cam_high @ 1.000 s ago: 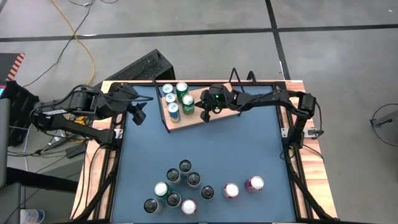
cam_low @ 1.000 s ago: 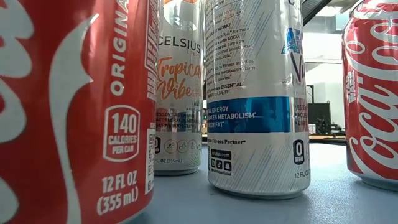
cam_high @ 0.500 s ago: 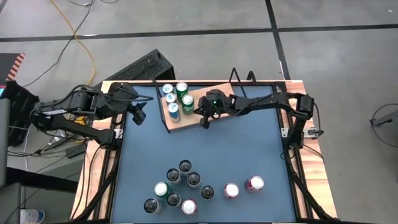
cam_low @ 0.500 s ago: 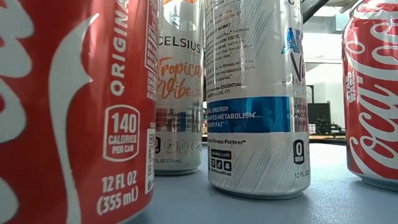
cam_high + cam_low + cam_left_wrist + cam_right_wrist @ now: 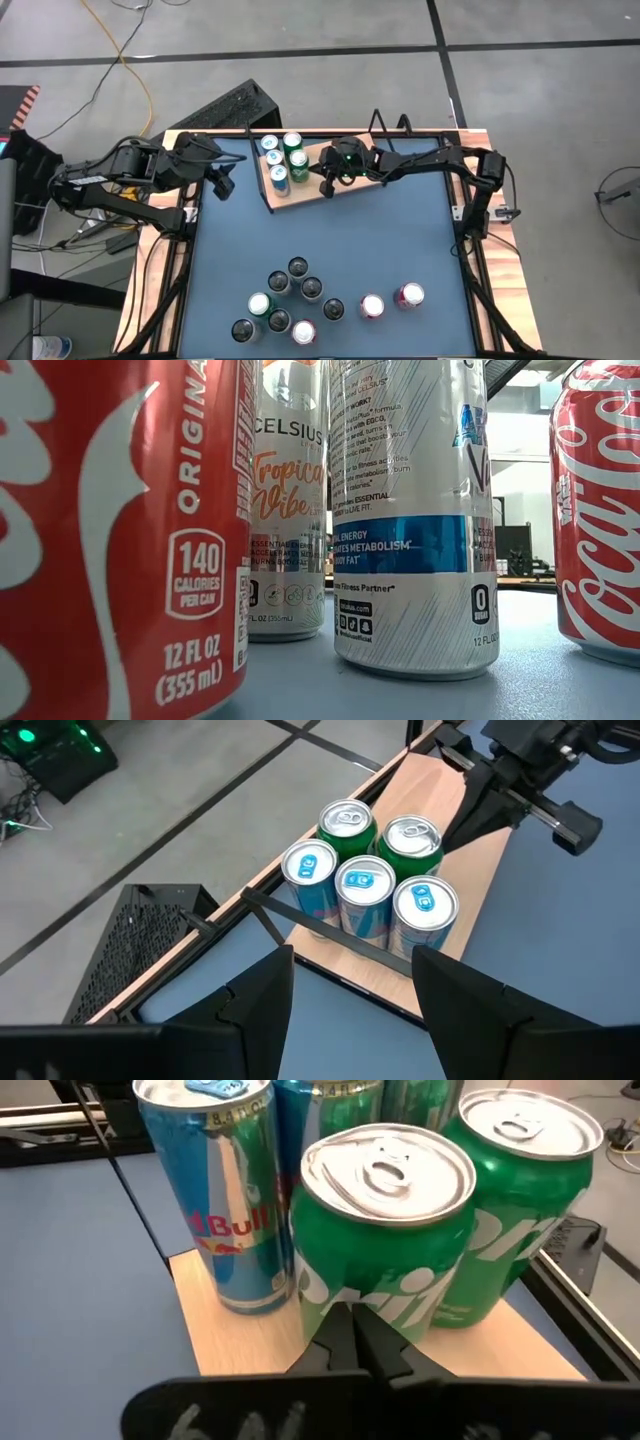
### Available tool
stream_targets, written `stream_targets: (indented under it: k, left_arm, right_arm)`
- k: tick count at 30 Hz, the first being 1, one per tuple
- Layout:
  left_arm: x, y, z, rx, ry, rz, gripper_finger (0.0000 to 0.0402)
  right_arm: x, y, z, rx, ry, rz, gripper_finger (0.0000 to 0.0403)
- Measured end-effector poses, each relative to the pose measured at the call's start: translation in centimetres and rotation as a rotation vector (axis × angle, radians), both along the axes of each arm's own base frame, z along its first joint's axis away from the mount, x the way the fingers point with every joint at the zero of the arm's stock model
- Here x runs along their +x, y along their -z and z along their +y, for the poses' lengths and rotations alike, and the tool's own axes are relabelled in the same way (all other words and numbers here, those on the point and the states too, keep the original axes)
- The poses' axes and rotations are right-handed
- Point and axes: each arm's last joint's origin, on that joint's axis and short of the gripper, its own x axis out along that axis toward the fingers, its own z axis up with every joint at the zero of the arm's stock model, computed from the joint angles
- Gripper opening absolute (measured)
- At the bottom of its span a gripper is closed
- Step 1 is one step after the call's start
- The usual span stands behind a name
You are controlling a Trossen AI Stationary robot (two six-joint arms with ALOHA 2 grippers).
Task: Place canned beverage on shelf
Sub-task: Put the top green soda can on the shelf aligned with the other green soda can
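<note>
While five cans (image 5: 283,161) crowd shelf (image 5: 310,185) — ten wait.

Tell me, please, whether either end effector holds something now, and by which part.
Nothing is held. The right end effector is shut and empty, facing a green aluminium can on the light-wood shelf. The left end effector is open and empty.

In the low view, the red can (image 5: 120,540) at 9 o'clock reads "ORIGINAL", "140 CALORIES PER CAN", "12 FL OZ (355 mL)" — the white can (image 5: 288,510) behind says "CELSIUS", "Tropical Vibe"; in the right wrist view, a blue can (image 5: 225,1200) shows "Red Bull".
</note>
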Motion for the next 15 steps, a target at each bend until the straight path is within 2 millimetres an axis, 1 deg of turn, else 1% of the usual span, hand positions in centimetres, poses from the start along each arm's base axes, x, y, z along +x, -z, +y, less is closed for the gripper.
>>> stream_targets:
  k: [6, 9, 13, 15]
  left_arm:
    - [0.0, 0.0, 0.0, 0.008, -0.010, -0.001, 0.0193]
    - [0.0, 0.0, 0.0, 0.004, -0.014, -0.005, 0.0193]
    - [0.0, 0.0, 0.0, 0.001, -0.017, -0.009, 0.0193]
    - [0.0, 0.0, 0.0, 0.001, -0.017, -0.009, 0.0193]
  right_arm:
    - [-0.2, 0.1, 0.0, 0.009, 0.004, 0.025, 0.0000]
    - [-0.2, 0.4, 0.5, 0.034, -0.001, 0.054, 0.0000]
    - [0.5, 0.8, 1.5, 0.025, -0.048, 0.044, 0.0000]
    - [1.0, 1.3, 1.6, 0.031, -0.059, 0.055, 0.0000]
